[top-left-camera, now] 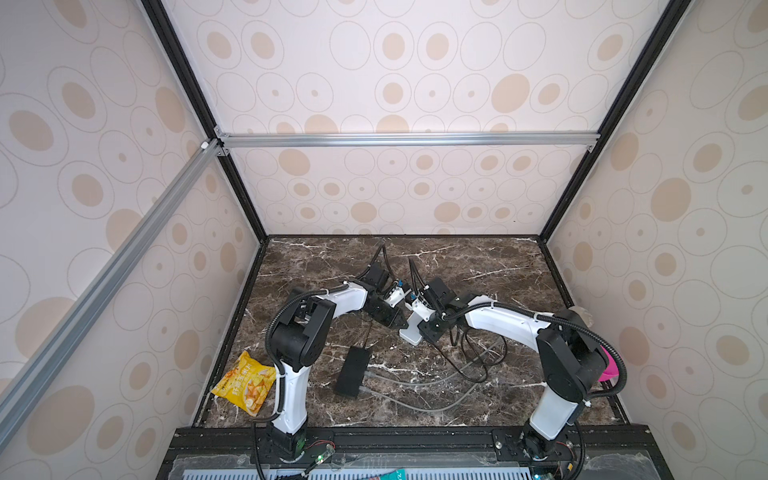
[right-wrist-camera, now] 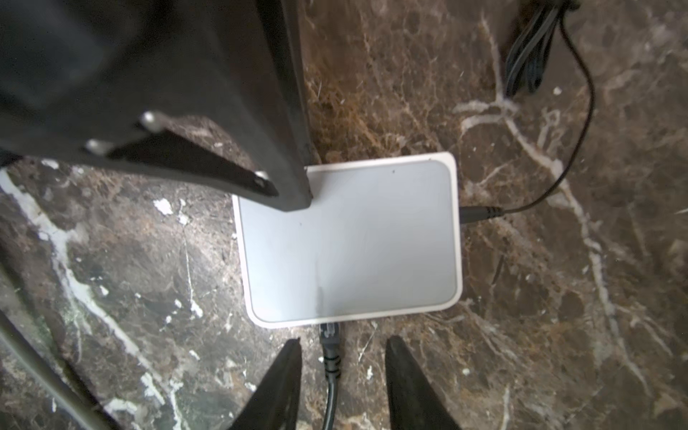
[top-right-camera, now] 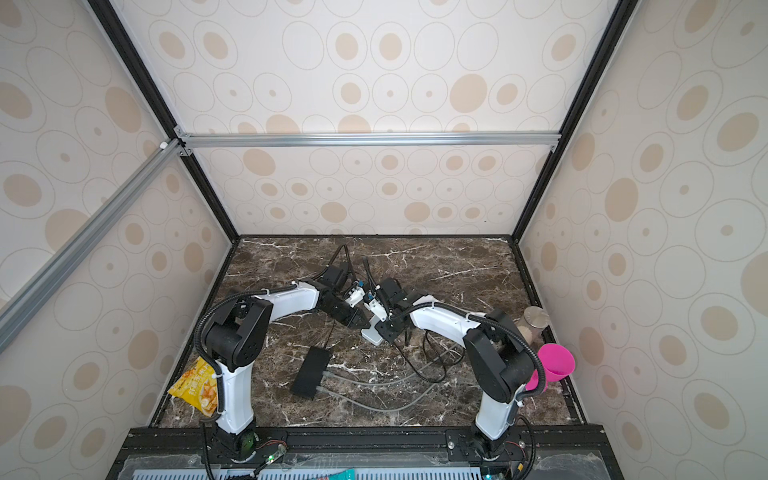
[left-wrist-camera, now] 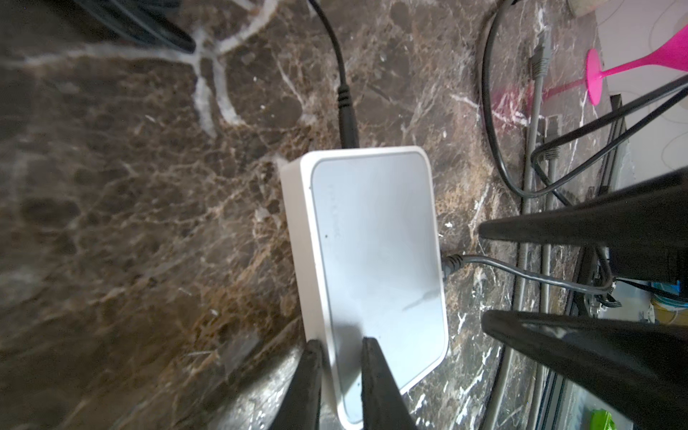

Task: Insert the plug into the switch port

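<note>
White switch point(right-wrist-camera: 350, 242) is held up off the marble counter point(right-wrist-camera: 558, 298), my left pincer point(left-wrist-camera: 341, 342) clamped on one corner. At the switch's side, the dark plug point(right-wrist-camera: 329, 333) looks fully pushed in. My right pincer point(right-wrist-camera: 344, 341) straddles it, open; best back straight off, not snagging the cable point(right-wrist-camera: 331, 391).
</note>
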`<state>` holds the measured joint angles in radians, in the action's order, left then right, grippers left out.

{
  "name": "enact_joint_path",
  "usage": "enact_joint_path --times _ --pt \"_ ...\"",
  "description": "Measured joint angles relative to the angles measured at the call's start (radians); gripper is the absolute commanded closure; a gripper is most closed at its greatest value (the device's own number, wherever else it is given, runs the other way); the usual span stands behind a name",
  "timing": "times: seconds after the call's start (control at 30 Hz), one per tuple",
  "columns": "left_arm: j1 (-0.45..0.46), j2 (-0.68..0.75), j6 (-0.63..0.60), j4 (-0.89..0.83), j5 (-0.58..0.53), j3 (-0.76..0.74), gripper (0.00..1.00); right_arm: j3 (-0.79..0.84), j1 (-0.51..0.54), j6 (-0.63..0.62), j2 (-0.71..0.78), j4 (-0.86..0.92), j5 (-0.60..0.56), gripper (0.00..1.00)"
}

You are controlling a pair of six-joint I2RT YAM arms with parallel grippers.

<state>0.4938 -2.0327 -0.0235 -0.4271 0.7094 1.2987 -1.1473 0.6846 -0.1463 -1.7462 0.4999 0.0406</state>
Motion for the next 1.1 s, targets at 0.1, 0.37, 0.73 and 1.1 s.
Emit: enact_joint_path --times 0.1,0.37,0.73,1.1 --pt "0.000 0.000 0.000 0.000 0.000 0.000 0.80 0.059 0.000 0.010 0.002 -0.012 0.000 0.60" --pt "0.000 0.000 0.000 0.000 0.002 0.001 0.81 0.139 0.002 0.051 0.017 -0.034 0.005 0.62" --pt "0.001 -0.005 -0.017 -0.008 0.003 0.008 0.82 0.077 0.005 0.051 -0.028 0.003 0.003 1.00" --pt "0.001 -0.005 -0.026 -0.010 -0.008 0.013 0.82 -0.069 0.003 0.017 -0.083 0.167 -0.016 1.00"
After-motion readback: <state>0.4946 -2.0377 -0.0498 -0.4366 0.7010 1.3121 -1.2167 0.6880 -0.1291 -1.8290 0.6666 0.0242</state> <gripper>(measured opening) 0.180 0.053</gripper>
